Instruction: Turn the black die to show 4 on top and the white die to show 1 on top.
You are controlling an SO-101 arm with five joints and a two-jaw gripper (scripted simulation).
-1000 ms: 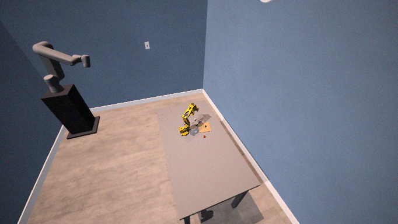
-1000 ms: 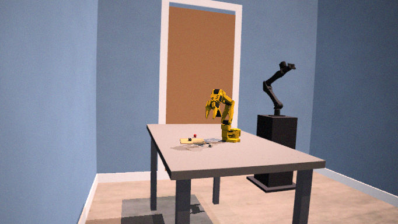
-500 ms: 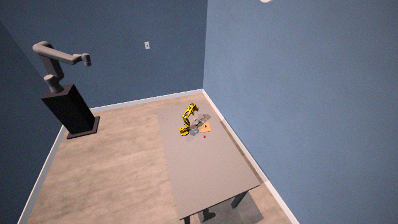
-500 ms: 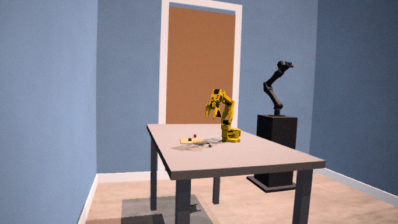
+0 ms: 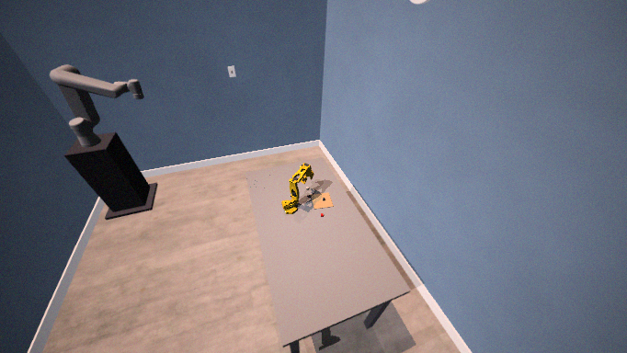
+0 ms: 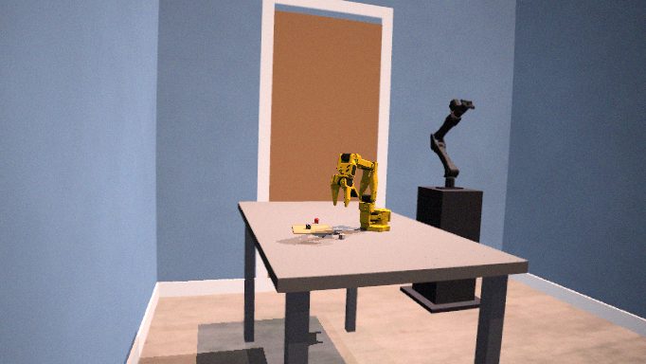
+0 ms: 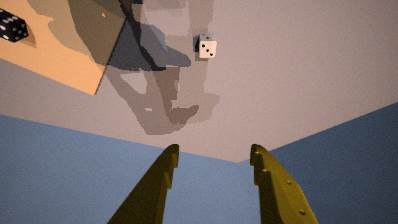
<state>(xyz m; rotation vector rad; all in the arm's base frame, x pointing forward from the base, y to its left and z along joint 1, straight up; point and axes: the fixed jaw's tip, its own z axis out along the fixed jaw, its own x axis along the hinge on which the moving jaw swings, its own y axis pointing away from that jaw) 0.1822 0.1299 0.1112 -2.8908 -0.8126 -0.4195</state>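
Wrist view: white die (image 5: 308, 188) (image 6: 341, 236) (image 7: 207, 49) on table, upper middle of frame, off mat (image 5: 317, 207) (image 6: 303, 229) (image 7: 85, 75). Gripper (image 5: 305, 181) (image 6: 340, 205) (image 7: 215, 146) partly open, holding 0 dice. Die likely light, stiff, slippery; pinch 2 opposite side faces, low down.

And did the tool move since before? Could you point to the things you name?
Yes, down: in the exterior view, the tool (image 5: 304, 182) (image 6: 340, 205) (image 7: 215, 146) now dips below the table's far edge (image 5: 345, 318) (image 6: 294, 203); earlier it stayed above.
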